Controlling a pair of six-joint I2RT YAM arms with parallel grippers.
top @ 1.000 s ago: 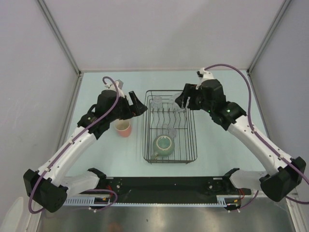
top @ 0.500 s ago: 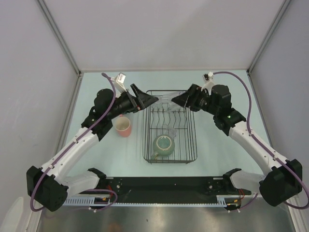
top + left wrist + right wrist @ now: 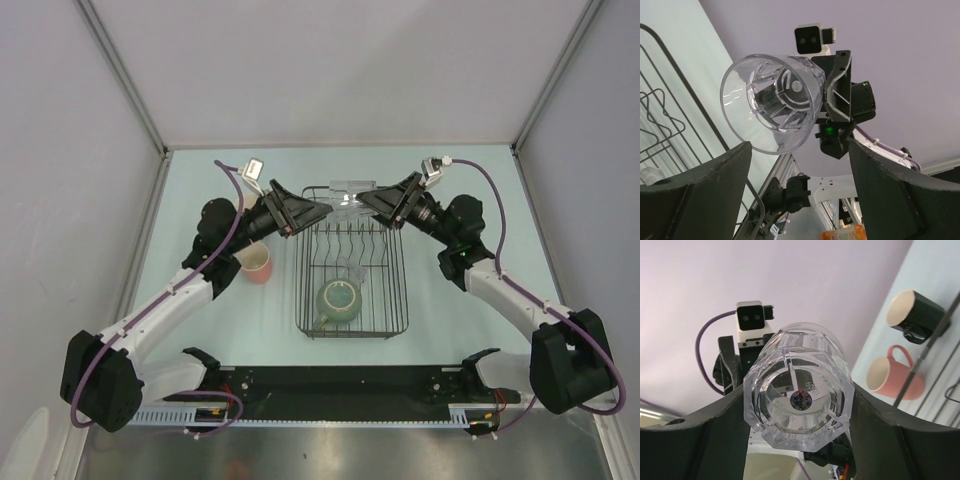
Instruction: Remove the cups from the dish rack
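My right gripper (image 3: 372, 205) is shut on a clear glass tumbler (image 3: 350, 192) and holds it on its side in the air over the far end of the black wire dish rack (image 3: 300, 300). In the right wrist view the tumbler (image 3: 797, 400) fills the space between my fingers, base toward the camera. My left gripper (image 3: 315, 210) is open and empty, pointing at the tumbler's mouth (image 3: 772, 110), fingertips just short of it. A sage-green mug (image 3: 340, 300) and another clear tumbler (image 3: 350, 270) sit in the rack. A salmon-pink cup (image 3: 256, 265) stands left of the rack.
The right wrist view shows the pink cup (image 3: 892, 372) and a dark pale-rimmed cup (image 3: 915, 310) on the table beside the rack's wire edge (image 3: 940, 325). The dark cup is hidden under my left arm in the top view. Grey walls enclose the table.
My right gripper has lifted the tumbler out of the rack's far end and swung it left. My left gripper has risen and turned right to face it.
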